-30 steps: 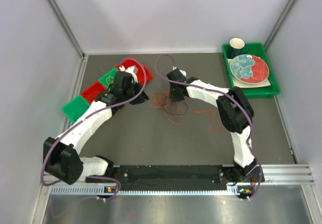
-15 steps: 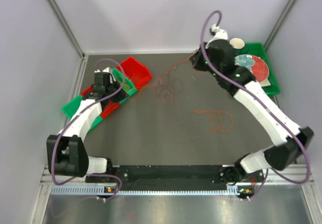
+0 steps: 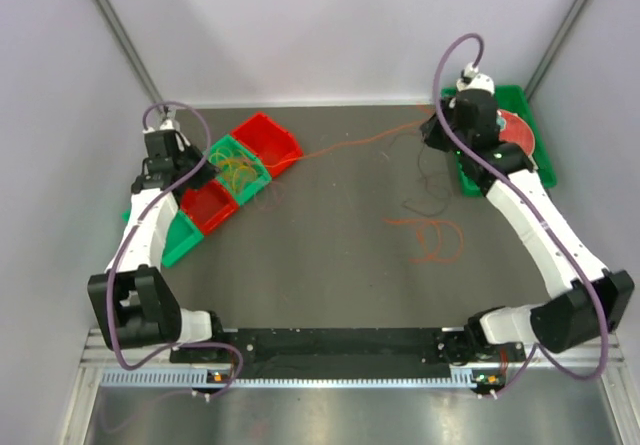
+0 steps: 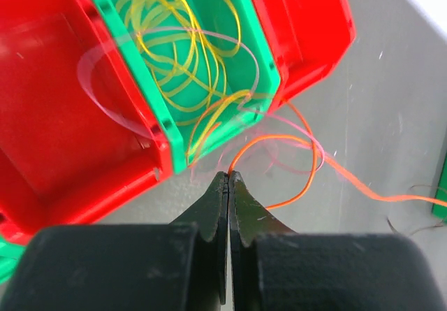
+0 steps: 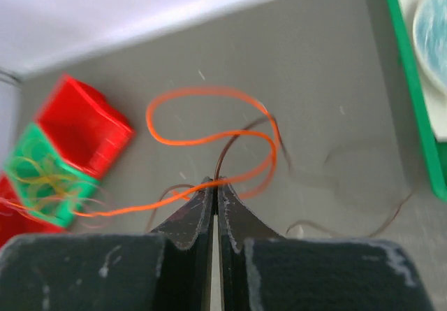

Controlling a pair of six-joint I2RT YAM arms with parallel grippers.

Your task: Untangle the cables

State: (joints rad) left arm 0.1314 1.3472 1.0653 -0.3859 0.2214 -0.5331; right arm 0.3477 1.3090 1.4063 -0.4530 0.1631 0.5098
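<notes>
Cables (image 3: 345, 146): your yellow ones (image 4: 181, 52) lie coiled inside the green bin (image 4: 262, 45), which stands between two red bins (image 4: 300, 24).
– Orange one?
– The orange cable (image 4: 276, 138) begins just outside one corner of the green bin. It curls into one loop there, then runs away from the bin across the table (image 3: 330, 265).
– Jaws?
– Your left gripper (image 4: 228, 175) sits just beside that same bin corner. Its fingers are pressed together, pinching the orange cable's end at the tips. Your right gripper (image 5: 213, 183) is well apart from the green bin, at the far end of that orange run, also pressed together on the orange cable. A dark brown cable (image 5: 234, 138) rises from those same tips. Can't tell whether it's clamped too or only draped.
– Anything loose?
– Red cable loops (image 3: 410, 222) lie flat on the table, well apart from the green bin, touching neither gripper. Green tray (image 3: 467, 177) sits even farther from the bin.
</notes>
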